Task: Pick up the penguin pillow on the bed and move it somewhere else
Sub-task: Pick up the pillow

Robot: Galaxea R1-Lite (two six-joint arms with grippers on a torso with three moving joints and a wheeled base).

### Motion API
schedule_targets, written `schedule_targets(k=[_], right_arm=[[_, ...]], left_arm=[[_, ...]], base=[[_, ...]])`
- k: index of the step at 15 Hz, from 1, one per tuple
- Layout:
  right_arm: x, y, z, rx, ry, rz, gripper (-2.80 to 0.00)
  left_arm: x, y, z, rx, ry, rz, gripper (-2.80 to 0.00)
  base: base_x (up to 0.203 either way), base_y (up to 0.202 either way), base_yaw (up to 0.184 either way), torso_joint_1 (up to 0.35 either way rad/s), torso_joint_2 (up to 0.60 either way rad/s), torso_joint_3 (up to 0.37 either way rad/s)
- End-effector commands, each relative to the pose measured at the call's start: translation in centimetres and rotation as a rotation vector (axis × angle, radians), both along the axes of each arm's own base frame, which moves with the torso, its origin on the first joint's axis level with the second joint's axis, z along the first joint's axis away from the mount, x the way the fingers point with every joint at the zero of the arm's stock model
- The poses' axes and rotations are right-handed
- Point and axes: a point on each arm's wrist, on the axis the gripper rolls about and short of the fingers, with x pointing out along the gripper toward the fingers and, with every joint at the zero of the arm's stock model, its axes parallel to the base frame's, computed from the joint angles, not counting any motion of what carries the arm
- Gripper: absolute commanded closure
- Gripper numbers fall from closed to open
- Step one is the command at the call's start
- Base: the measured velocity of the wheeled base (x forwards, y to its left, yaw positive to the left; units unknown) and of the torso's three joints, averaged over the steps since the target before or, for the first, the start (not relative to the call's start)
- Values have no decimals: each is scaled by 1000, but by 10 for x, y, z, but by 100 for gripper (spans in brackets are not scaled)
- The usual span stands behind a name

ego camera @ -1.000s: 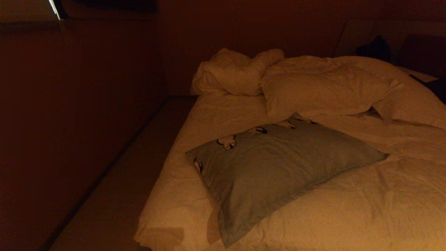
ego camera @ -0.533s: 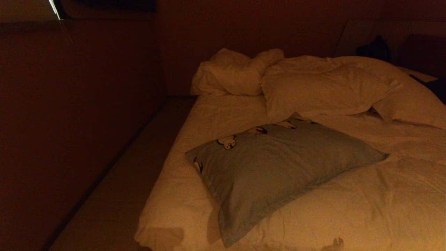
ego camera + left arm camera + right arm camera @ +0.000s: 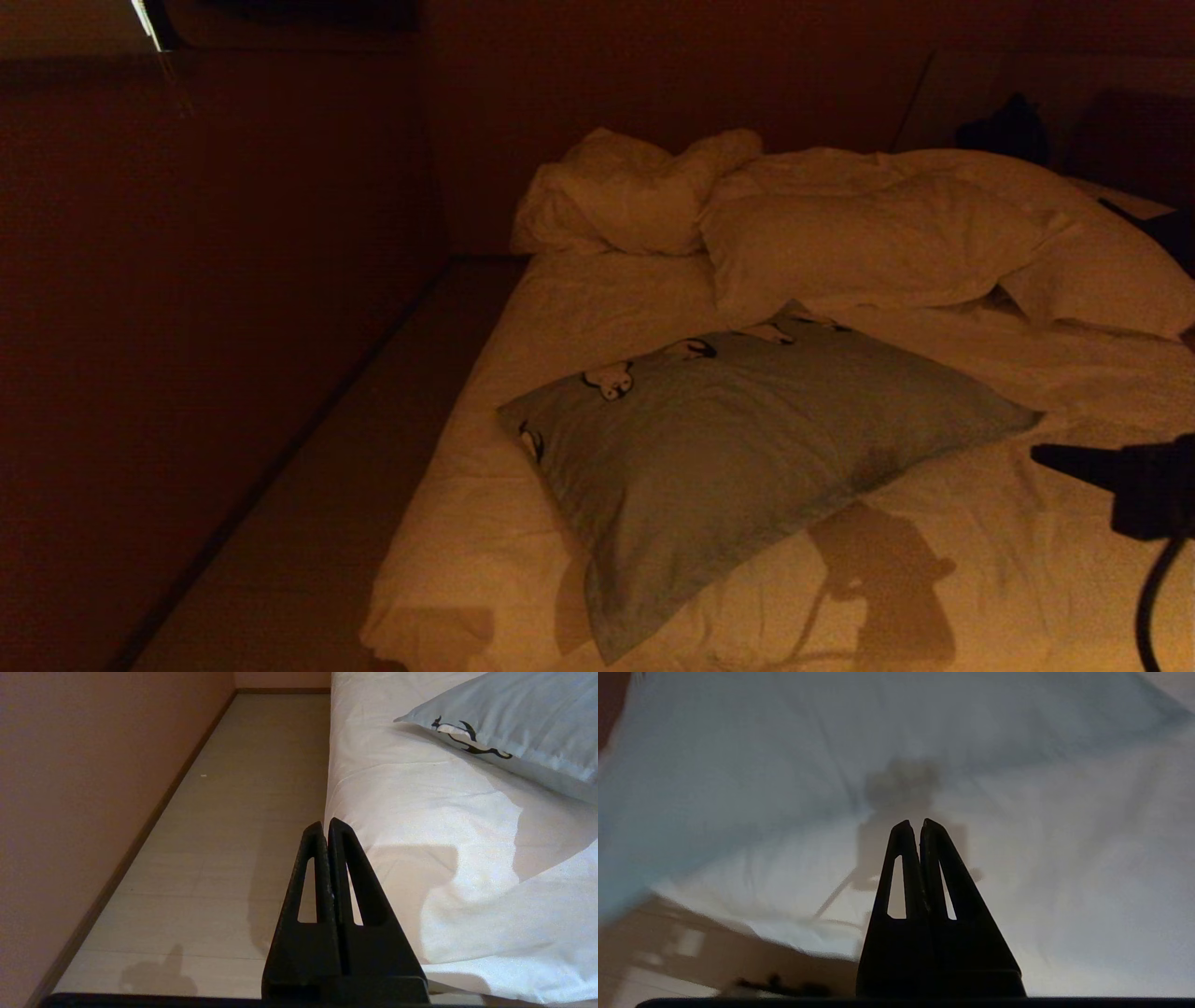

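The penguin pillow, pale grey-blue with black-and-white penguins along its far edge, lies flat and aslant on the bed, on the cream duvet. My right gripper reaches in from the right edge, shut and empty. It hovers above the duvet just off the pillow's right corner, apart from it. In the right wrist view the gripper points at the duvet, with the pillow beyond. My left gripper is shut and empty, parked low beside the bed's edge; the pillow's corner shows further up.
Plain white pillows and a crumpled one lie at the head of the bed. A strip of floor runs between the bed's left side and a wall. Dark items sit at the back right.
My right gripper has come into the head view from the lower right, and its shadow has spread over the duvet by the pillow. The pillow has not moved.
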Motion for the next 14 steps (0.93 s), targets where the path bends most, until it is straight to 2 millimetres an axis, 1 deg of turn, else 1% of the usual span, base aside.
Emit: schedule_targets(k=[1, 3, 5, 7, 8, 11, 14], right_arm=[[68, 16, 1, 83, -98, 24, 0], [102, 29, -4, 125, -74, 31, 0], [131, 38, -10, 173, -45, 13, 0], [153, 46, -20, 203, -14, 2, 0], [157, 51, -22, 216, -5, 10, -280], [153, 73, -33, 209, 36, 69, -280], [148, 85, -35, 200, 47, 102, -280]], left_arm=[[0, 0, -1, 0, 3, 1, 0], [0, 0, -1, 0, 3, 0, 0], [0, 0, -1, 0, 3, 0, 0], [0, 0, -1, 0, 3, 0, 0], [0, 0, -1, 0, 3, 2, 0], [0, 0, -1, 1, 3, 0, 0], [0, 0, -1, 0, 3, 0, 0]], base=[[0, 0, 0, 0, 0, 0], [0, 0, 0, 0, 0, 0], [0, 0, 0, 0, 0, 0], [0, 0, 0, 0, 0, 0], [0, 0, 0, 0, 0, 0], [0, 0, 0, 0, 0, 0], [0, 0, 0, 0, 0, 0]])
